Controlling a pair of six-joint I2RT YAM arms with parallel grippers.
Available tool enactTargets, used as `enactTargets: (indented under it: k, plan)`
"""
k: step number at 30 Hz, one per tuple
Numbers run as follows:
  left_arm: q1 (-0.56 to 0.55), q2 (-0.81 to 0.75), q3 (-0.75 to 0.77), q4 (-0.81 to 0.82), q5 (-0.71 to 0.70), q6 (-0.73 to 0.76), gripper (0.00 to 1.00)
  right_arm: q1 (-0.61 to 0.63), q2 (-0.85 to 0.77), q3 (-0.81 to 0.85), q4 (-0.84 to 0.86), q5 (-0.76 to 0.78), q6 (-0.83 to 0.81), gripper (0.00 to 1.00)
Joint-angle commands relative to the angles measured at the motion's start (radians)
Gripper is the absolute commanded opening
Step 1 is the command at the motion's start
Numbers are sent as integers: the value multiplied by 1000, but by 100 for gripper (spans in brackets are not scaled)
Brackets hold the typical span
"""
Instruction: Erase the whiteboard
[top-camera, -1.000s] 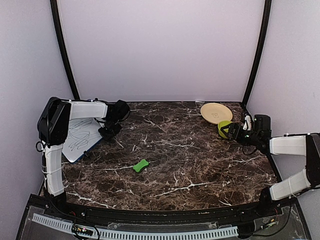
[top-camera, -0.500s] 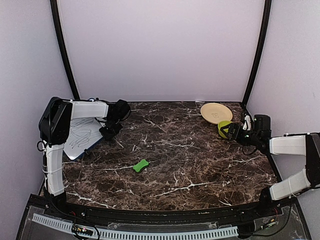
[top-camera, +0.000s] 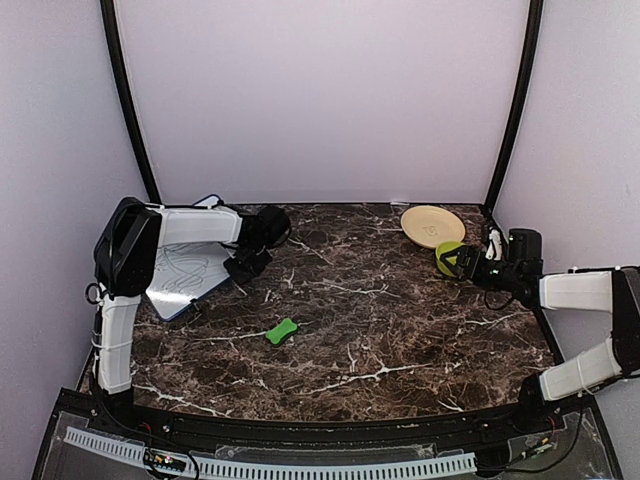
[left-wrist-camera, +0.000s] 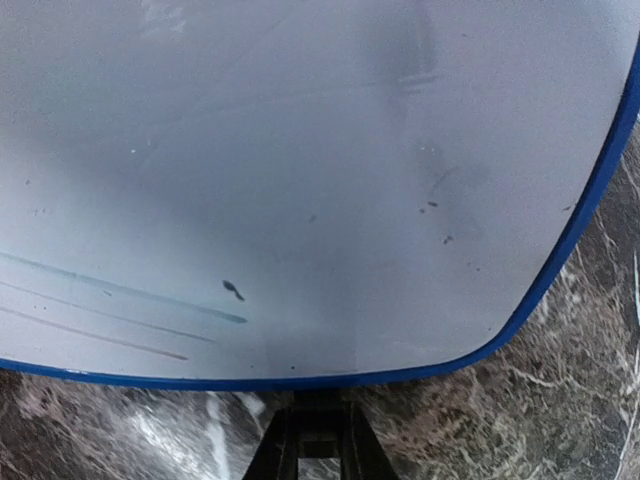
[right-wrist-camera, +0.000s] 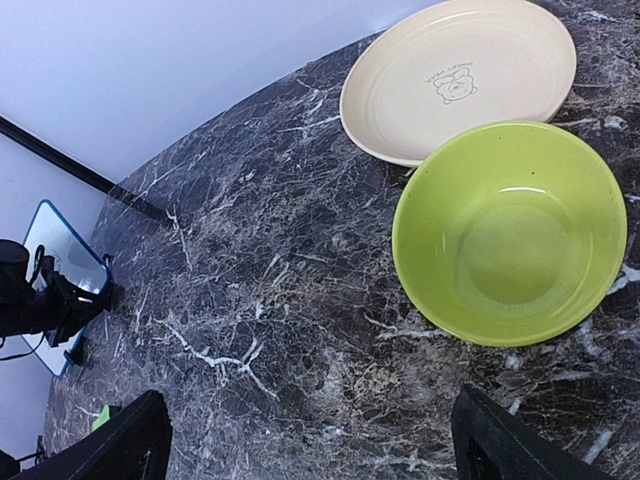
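Observation:
The whiteboard (top-camera: 185, 275) lies at the table's left, with a blue rim and dark marker scribbles. It fills the left wrist view (left-wrist-camera: 300, 180), where faint lines show at its lower left. My left gripper (top-camera: 245, 265) sits at the board's right edge, its fingers (left-wrist-camera: 318, 440) close together on the blue rim. The green bone-shaped eraser (top-camera: 282, 331) lies free on the marble near the middle. My right gripper (top-camera: 462, 262) is open and empty at the far right, its fingers (right-wrist-camera: 150, 440) spread wide over bare marble.
A cream plate (top-camera: 432, 225) and a green bowl (top-camera: 448, 256) stand at the back right, right in front of the right gripper; both show in the right wrist view, the plate (right-wrist-camera: 460, 75) and the bowl (right-wrist-camera: 510, 230). Purple walls close in the table.
My left gripper has moved right, and the whiteboard has slid right with it, away from the left wall. The right arm and the eraser have not moved.

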Motion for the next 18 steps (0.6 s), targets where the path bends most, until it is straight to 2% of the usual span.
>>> enactTargets:
  k: [1, 11, 18]
  plan:
    - [-71, 54, 78, -44, 53, -96, 0, 6, -32, -12, 35, -11, -6, 98]
    - [-236, 154, 272, -161, 44, -289, 0, 4, -74, -22, 22, -9, -10, 99]
    - [-316, 183, 344, -181, 33, -338, 0, 3, -99, -26, 13, -10, -10, 99]
